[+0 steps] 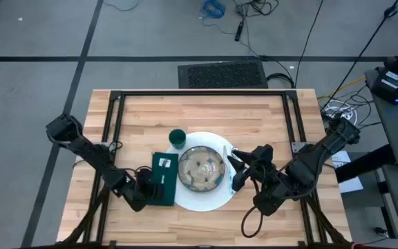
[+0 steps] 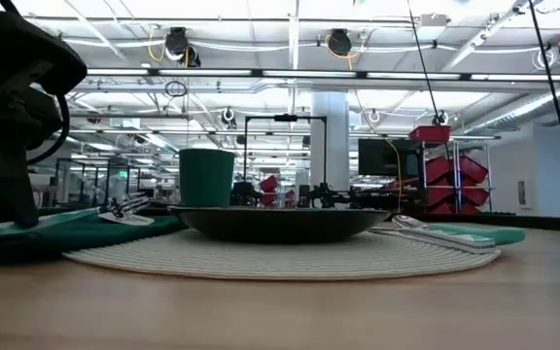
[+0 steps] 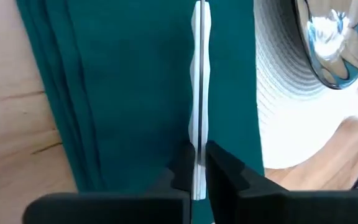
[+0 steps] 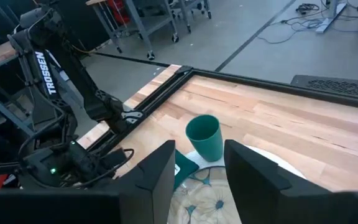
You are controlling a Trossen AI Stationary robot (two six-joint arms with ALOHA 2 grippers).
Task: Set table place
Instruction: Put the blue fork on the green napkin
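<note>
Here the wooden surface (image 1: 206, 111) carries one place setting near its front middle: one round white placemat (image 1: 209, 197), one patterned plate (image 1: 201, 168) on it, one green cup (image 1: 177, 138) standing upright just beyond the mat's far-left edge, and one folded teal napkin (image 1: 163, 181) lying against the mat's left side. One small white piece (image 1: 162, 163) lies on the napkin's far end; what it is cannot be told from above.

The left gripper (image 1: 148, 187) is low over the near end of the napkin. In the left wrist view its jaws stand narrow, pinching one slim silver utensil (image 3: 200, 93) that runs lengthwise along the napkin (image 3: 135, 87), with the ribbed white mat (image 3: 291, 118) beside the cloth and the plate's glossy rim (image 3: 328, 43) past it. Which kind of utensil it is cannot be made out.

The right gripper (image 1: 239, 173) sits at the right edge of the plate, above the mat. Its jaws are parted and hold nothing; the right wrist view looks between its two dark fingers (image 4: 157, 177) toward the cup (image 4: 205, 137) and the left arm (image 4: 61, 81) beyond.

In the low view, the cup (image 2: 206, 177) rises behind the dark plate (image 2: 280, 222), the napkin (image 2: 76, 233) bunches at the left, and a pale, light-teal utensil (image 2: 455, 236) lies on the mat's right side.
</note>
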